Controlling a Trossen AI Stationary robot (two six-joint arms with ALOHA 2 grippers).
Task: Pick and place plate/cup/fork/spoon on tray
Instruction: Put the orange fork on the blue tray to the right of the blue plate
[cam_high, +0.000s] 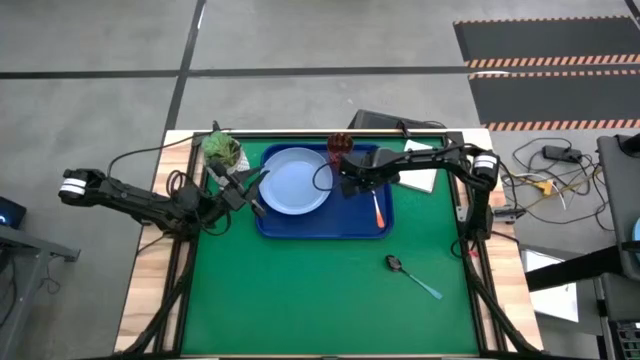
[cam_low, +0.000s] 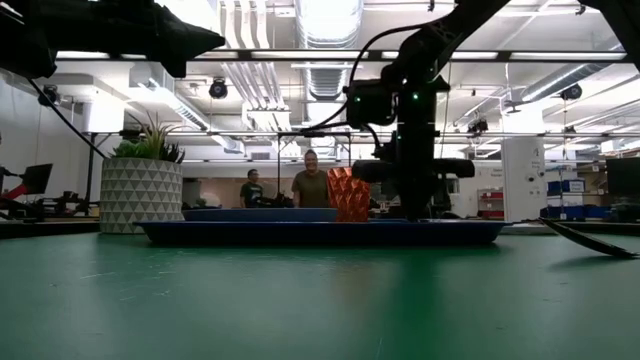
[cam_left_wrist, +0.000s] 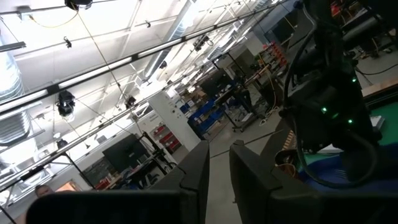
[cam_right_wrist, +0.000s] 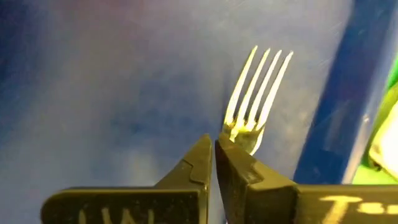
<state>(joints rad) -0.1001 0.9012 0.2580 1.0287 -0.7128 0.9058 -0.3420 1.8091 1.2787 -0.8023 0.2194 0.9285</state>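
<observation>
The fork (cam_high: 377, 207) is seen lying on the right part of the tray (cam_high: 322, 226), orange handle pointing toward the tray's near rim. In the right wrist view its tines (cam_right_wrist: 258, 84) lie flat on the blue floor just past the fingertips of the right end effector (cam_high: 347, 183), whose fingers are drawn nearly together with the fork's metal neck between them, so it is judged clenched and holding the fork. The fork is judged light, stiff and thin. Its smooth metal neck could slip, so the broader plastic handle would be the better place to take hold, pinched across its width.

The plate (cam_high: 294, 181) rests on the left part of the tray. It is judged light and rigid, best taken by its rim. The cup (cam_high: 340, 146) stands upright at the tray's far edge. It is taken to be thin-walled and easily tipped, so a grasp across its body is advised.

The spoon (cam_high: 414, 276) lies on the green mat of the worktop (cam_high: 330, 300), well apart from the tray, and is not yet placed. It is likewise slim and low-lying, so a pinch on the light blue handle is called for.

The left end effector (cam_high: 252, 197) hovers beside the tray's left edge, its fingers (cam_left_wrist: 198, 168) close together and holding nothing.

On the right end effector, a fragment of pale lettering is visible but cannot be read. No brand or label is legible elsewhere.
</observation>
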